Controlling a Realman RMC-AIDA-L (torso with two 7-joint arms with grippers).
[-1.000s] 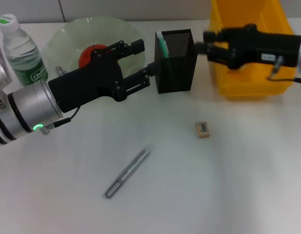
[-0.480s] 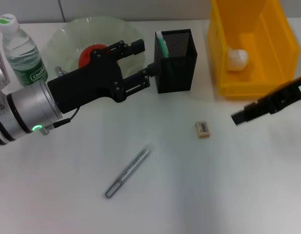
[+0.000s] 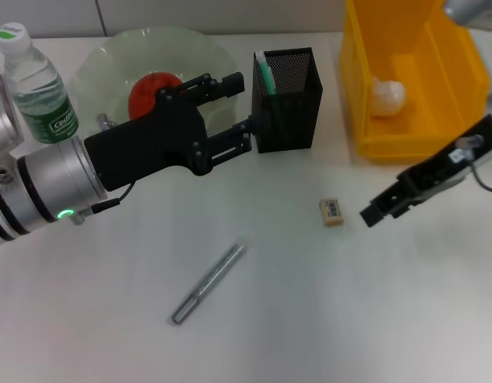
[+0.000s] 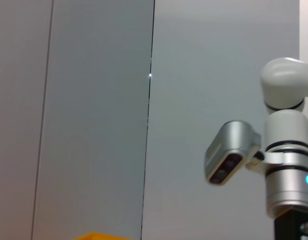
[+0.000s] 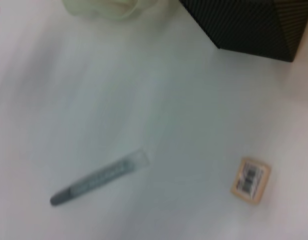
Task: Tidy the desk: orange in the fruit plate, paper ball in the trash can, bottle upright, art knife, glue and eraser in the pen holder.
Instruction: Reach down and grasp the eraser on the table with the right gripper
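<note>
On the white desk [image 3: 309, 319] the orange [image 3: 152, 89] lies in the pale-green fruit plate [image 3: 110, 56]. The bottle [image 3: 34, 84] stands upright at the far left. In the black mesh pen holder [image 3: 292, 104] the mint-green art knife [image 3: 267, 73] stands. The paper ball [image 3: 387, 96] rests inside the yellow trash can [image 3: 405, 144]. The grey glue [image 3: 207, 283] [image 5: 96, 177] and the beige eraser [image 3: 332, 211] [image 5: 250, 180] lie flat on the desk. My left gripper [image 3: 246, 104] hangs open and empty beside the pen holder. My right gripper [image 3: 371, 214] hovers just right of the eraser.
The right wrist view also shows a corner of the pen holder [image 5: 243, 22] and the fruit plate's edge [image 5: 104, 7]. The left wrist view shows only a grey wall, a silver arm segment [image 4: 283, 165] and a bit of the yellow trash can.
My right arm has come away from above the trash can and dropped down to the desk beside the eraser. The paper ball now shows inside the can. The left gripper shifted slightly right.
</note>
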